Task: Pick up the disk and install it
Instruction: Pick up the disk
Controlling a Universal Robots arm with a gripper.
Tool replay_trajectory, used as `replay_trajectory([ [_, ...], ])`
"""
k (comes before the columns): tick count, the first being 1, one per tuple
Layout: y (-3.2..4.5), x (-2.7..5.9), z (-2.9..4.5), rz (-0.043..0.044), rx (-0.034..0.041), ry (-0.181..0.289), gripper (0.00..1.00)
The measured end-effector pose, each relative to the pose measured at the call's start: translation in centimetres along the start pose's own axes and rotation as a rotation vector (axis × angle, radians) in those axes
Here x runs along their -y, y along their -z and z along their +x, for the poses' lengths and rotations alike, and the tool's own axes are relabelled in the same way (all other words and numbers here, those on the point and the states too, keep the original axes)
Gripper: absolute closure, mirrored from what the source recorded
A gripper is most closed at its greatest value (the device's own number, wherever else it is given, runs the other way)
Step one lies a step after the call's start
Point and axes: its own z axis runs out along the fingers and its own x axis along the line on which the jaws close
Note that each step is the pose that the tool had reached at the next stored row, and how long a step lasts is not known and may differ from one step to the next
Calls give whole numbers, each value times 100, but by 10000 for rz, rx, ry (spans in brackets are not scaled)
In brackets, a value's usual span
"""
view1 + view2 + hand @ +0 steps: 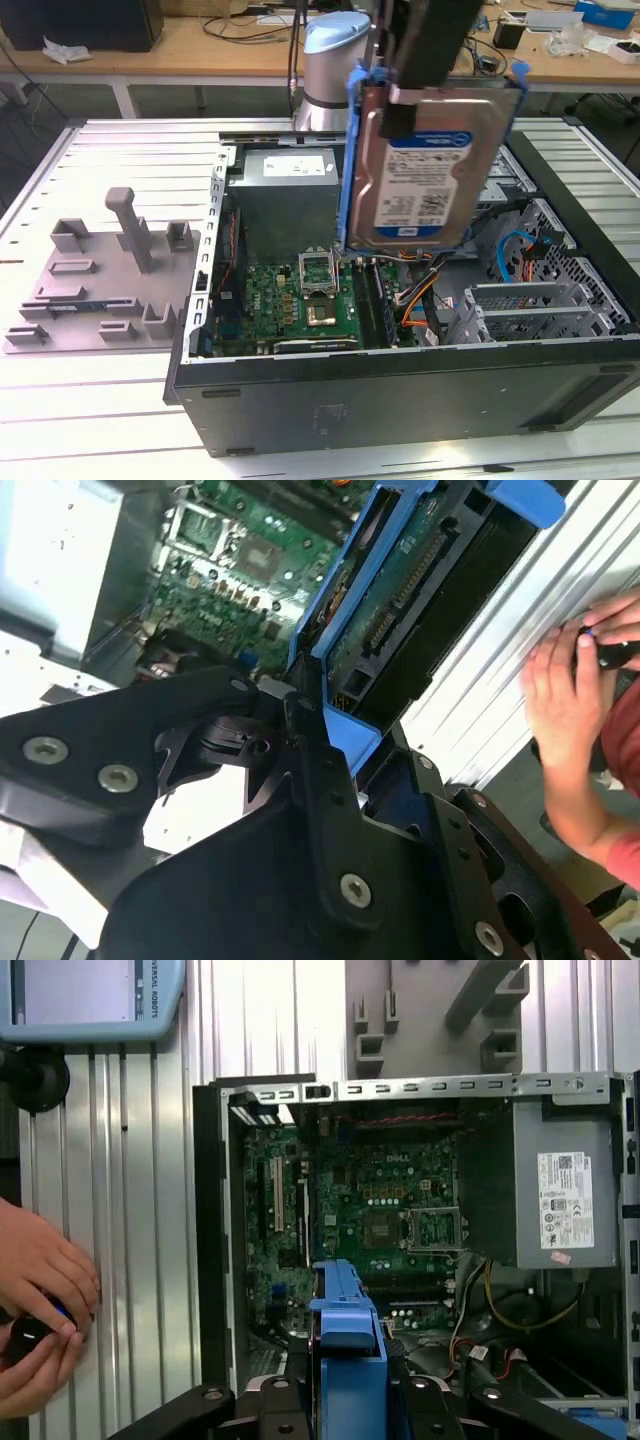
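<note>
The disk (430,170), a silver hard drive with a white-and-blue label in a bright blue carrier frame, hangs upright above the open computer case (400,400). My gripper (410,90) is shut on its top edge, with black fingers on both sides of the frame. In the first wrist view the blue carrier's edge (346,1345) sits between the fingers (290,1400), with the motherboard (380,1210) below. In the second wrist view the disk's underside (400,610) with its circuit board and connector faces the camera, clamped in the gripper (350,745).
Inside the case lie a grey power-supply box (285,195), the motherboard (300,300) and metal drive cages (540,305) at the exterior view's right. A grey fixture plate (100,280) lies on the table beside the case. A person's hands (40,1295) hold a small device next to it.
</note>
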Motion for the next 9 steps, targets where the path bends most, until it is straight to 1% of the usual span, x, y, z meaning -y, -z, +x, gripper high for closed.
replay_trajectory([
  [1, -1, 39, 22, 0, 0, -1, 64],
  [3, -4, 237, 132, 0, 0, -2, 64],
  [4, -5, 298, 170, -1, 0, -1, 64],
  [5, -5, 327, 187, 0, -1, -2, 64],
  [9, -5, 329, 188, 0, -1, -1, 64],
])
